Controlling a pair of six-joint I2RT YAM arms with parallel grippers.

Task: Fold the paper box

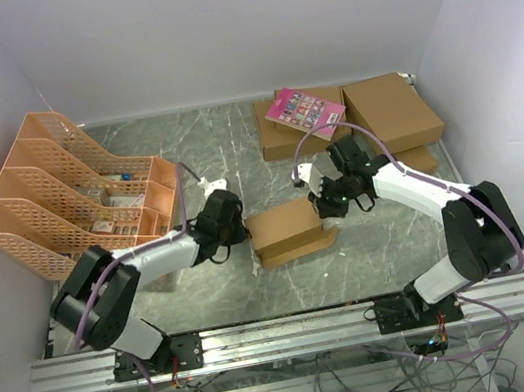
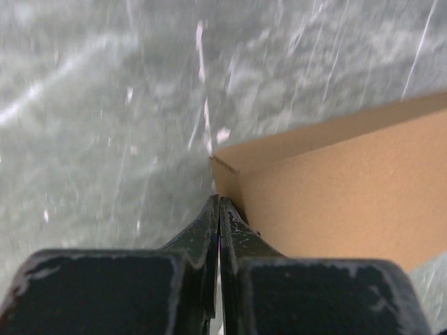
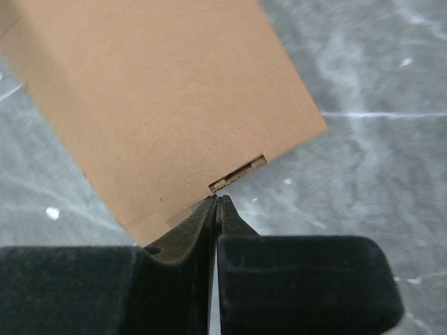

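Your left gripper [image 2: 219,204] has its fingers pressed together with nothing between them, tip touching the left-end corner of the paper box [image 1: 288,227]; your right gripper [image 3: 216,202] is likewise closed on nothing, tip at the box's right end, just beside a tab slot; the box lies between the two, a long flap still sticking out open along its front; I judge the front flap is still to be tucked, and the next move is to open both grippers; the box carries no print; beyond it, a pink booklet [image 1: 304,111] on larger brown boxes [image 1: 391,110] shows small pictures, its wording too small to read.
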